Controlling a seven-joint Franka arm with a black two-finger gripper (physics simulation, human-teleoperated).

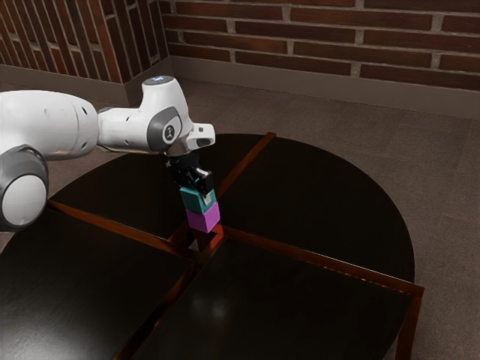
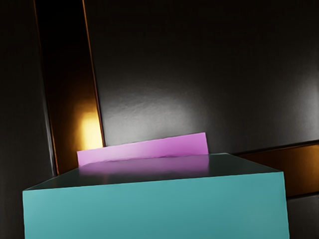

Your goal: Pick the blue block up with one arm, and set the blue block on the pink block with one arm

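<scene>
Blue block is seen stacked on the pink block, its underside resting on the pink top, with the two stacked slightly out of line so that their sides do not match. More teal than blue is shown by its faces. The black fingers are brought down onto its upper part from above and are clamped on it from two sides.

The stack is placed near the middle of the round dark worktop, just beside the point where the reddish-brown strips cross and divide the surface into four quarters. The far edges of the worktop are well apart from it.

The white arm is stretched in from the exterior view's left, with its hand pointed straight down over the blocks. A small mark is carried on the grey joint cap, too small to be read.

In the wrist view the blue block is shown close under the hand, and a sliver of the pink block is seen past its far top edge. A strip is caught by an orange glow beside the blocks.

A brick wall and a grey-brown floor are seen behind the worktop.
</scene>
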